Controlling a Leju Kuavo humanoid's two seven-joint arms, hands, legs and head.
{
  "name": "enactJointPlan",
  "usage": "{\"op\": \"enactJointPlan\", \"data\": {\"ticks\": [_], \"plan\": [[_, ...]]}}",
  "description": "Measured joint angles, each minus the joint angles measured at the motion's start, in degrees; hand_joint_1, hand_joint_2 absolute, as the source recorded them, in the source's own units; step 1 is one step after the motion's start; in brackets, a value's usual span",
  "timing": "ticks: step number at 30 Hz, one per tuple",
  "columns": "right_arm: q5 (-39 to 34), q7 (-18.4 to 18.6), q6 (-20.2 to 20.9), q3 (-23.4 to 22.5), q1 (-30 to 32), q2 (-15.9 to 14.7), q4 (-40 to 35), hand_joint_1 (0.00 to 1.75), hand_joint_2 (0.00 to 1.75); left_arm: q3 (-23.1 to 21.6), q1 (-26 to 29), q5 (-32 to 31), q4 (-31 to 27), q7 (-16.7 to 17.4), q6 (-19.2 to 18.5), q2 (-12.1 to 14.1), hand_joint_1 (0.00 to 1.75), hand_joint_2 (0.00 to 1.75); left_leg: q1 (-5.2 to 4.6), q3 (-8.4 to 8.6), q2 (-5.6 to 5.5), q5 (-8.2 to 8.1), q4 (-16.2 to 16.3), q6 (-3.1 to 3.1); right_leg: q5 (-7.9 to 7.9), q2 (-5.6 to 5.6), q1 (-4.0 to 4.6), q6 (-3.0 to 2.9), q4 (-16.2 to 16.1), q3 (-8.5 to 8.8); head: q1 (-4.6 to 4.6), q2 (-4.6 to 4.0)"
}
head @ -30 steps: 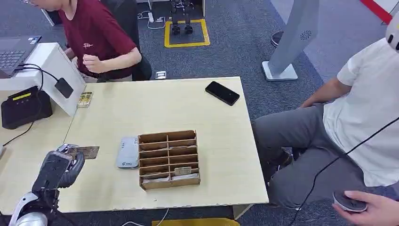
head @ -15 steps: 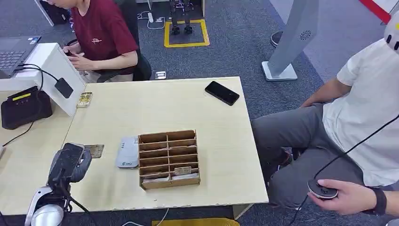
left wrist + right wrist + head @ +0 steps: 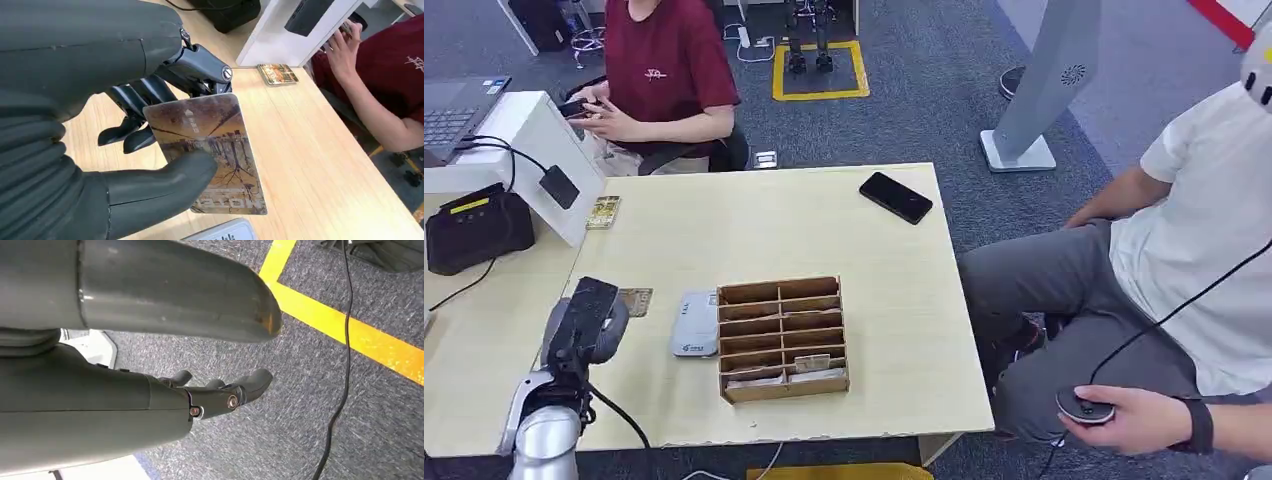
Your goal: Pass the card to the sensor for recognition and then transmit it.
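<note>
Holding the card between thumb and fingers, the left hand hovers over the counter just beside the sensor. Recognition and handover both appear outstanding. The right hand hangs with fingers loosely spread, holding nothing.

Left hand: over the table, holding a card just left of the grey reader.
Wooden tray: touching the reader's right side.
Phone: far corner.
</note>
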Motion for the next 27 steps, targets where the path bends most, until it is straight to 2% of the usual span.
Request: {"op": "enactJointPlan", "data": {"ticks": [9,20,25,27], "plan": [[0.0,0.13,0.04,0.22,0.01,0.0,0.0,0.0,0.0,0.0,-0.21,-0.97,1.47,0.29,-0.02,-0.74,1.75,1.75,0.0,0.0,0.0,0.0,0.0,0.0,0.0,0.0,0.0,0.0,0.0,0.0,0.0,0.0],[0.0,0.35,0.26,1.46,-0.94,0.22,0.0,0.0,0.0,0.02,-1.03,-6.34,4.63,1.49,0.61,-2.69,1.75,1.75,0.0,0.0,0.0,0.0,0.0,0.0,0.0,0.0,0.0,0.0,0.0,0.0,0.0,0.0],[0.0,0.68,0.33,1.9,-1.12,0.24,0.0,0.0,0.0,0.07,-1.87,-6.12,5.68,1.47,0.44,-3.83,1.75,1.75,0.0,-0.01,-0.01,0.0,0.01,0.0,0.0,-0.01,0.0,0.0,0.0,0.01,0.0,0.0],[0.0,0.66,0.39,2.49,-1.17,0.24,0.0,0.0,0.0,0.55,-2.47,-4.01,6.03,1.49,-0.54,-4.37,1.75,1.75,0.0,-0.01,-0.01,0.0,0.0,0.0,0.0,-0.01,0.0,0.0,0.0,0.0,0.0,0.0]]}}
